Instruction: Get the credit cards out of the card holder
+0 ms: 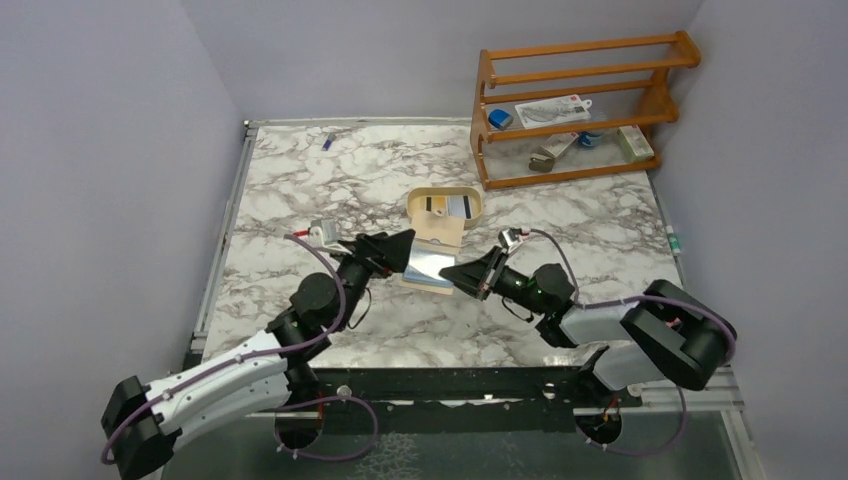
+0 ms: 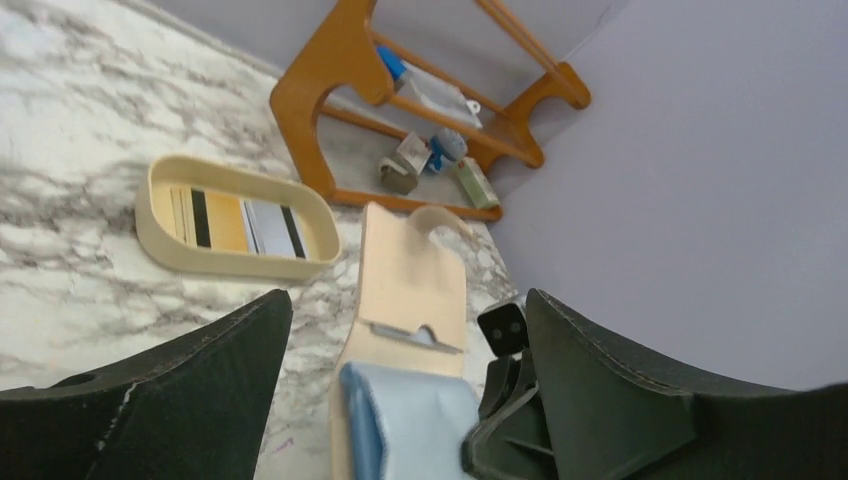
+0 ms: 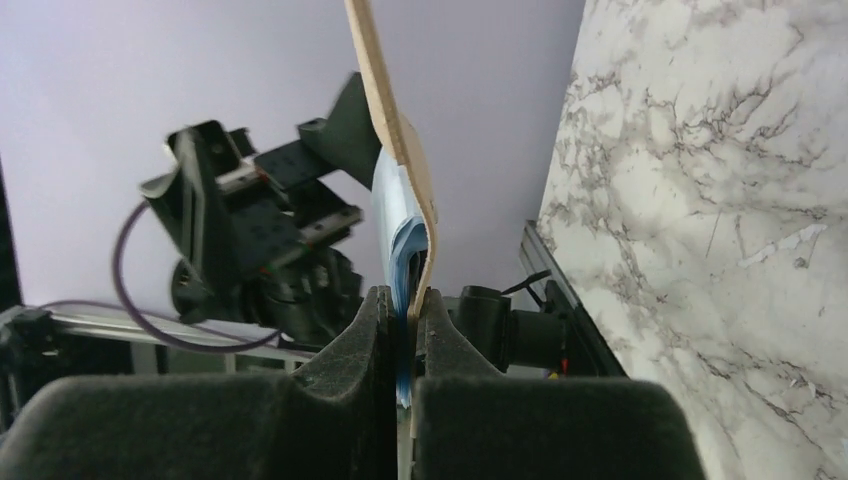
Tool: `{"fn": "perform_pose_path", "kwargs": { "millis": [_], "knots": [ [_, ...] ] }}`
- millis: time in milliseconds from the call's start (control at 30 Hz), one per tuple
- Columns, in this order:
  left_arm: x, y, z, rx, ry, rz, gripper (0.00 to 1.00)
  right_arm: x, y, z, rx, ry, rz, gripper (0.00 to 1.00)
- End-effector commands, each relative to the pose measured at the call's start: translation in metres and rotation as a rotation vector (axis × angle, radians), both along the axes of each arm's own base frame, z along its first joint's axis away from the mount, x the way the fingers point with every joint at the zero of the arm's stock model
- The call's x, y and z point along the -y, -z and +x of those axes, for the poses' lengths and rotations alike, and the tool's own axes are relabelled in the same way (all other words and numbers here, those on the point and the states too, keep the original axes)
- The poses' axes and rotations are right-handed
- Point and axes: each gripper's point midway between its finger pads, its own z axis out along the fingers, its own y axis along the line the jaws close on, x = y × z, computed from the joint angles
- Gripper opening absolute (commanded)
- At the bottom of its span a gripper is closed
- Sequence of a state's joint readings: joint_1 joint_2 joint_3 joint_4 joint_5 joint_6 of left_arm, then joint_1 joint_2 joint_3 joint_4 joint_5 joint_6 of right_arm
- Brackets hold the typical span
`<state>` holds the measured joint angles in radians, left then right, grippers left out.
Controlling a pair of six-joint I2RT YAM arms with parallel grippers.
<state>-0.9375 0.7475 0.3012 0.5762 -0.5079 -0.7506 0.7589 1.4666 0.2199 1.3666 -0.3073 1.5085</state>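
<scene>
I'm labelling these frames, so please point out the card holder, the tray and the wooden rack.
card holder (image 2: 405,280): left wrist view, on its open tan flap.
tray (image 2: 230,263): left wrist view, on its near wall.
wooden rack (image 2: 325,70): left wrist view, on its side panel.

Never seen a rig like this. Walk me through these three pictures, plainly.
Two robot arms stand at a marble table, each ending in a two-finger gripper. One picture looks down from above; the other two come from wrist cameras. The right gripper is pinched shut on the tan card holder, with pale blue soft sleeves inside it. The left gripper is open, a finger on either side of the holder. Behind sit an oval tray with cards in it and a wooden rack.
</scene>
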Motion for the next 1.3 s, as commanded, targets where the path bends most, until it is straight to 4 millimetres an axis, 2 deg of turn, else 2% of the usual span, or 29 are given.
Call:
{"fn": "perform_pose_path", "kwargs": {
  "millis": [0, 67, 133, 233, 333, 500, 700, 800, 1100, 1267],
  "knots": [
    [-0.033, 0.002, 0.000, -0.083, -0.089, 0.350, 0.91, -0.003, 0.020, 0.001, 0.049, -0.016, -0.200, 0.01],
    [-0.029, 0.000, 0.002, -0.195, -0.094, 0.332, 0.96, -0.006, 0.027, 0.005, 0.051, -0.022, -0.259, 0.01],
    [-0.009, -0.002, 0.004, -0.324, -0.056, 0.196, 0.98, -0.008, 0.028, 0.009, 0.068, -0.018, -0.293, 0.01],
    [0.025, 0.007, 0.001, -0.476, 0.029, -0.017, 0.99, -0.007, 0.033, 0.017, 0.089, 0.016, -0.332, 0.01],
    [0.043, 0.022, 0.000, -0.575, 0.069, -0.174, 0.99, -0.002, 0.035, 0.027, 0.101, 0.079, -0.346, 0.01],
    [0.038, 0.032, 0.004, -0.579, 0.047, -0.423, 0.99, 0.005, 0.027, 0.042, 0.108, 0.183, -0.295, 0.01],
    [0.023, 0.040, 0.010, -0.543, -0.005, -0.575, 0.99, -0.008, 0.011, 0.044, 0.121, 0.149, -0.183, 0.01],
    [0.017, 0.038, 0.012, -0.512, -0.014, -0.651, 0.99, -0.013, 0.012, 0.044, 0.111, 0.130, -0.146, 0.01],
    [0.007, 0.031, 0.023, -0.469, -0.073, -0.684, 0.99, -0.022, 0.021, 0.042, 0.109, 0.090, -0.143, 0.01],
    [0.012, 0.024, 0.033, -0.466, -0.073, -0.674, 0.99, -0.024, 0.024, 0.040, 0.120, 0.077, -0.164, 0.01]
  ]
}}
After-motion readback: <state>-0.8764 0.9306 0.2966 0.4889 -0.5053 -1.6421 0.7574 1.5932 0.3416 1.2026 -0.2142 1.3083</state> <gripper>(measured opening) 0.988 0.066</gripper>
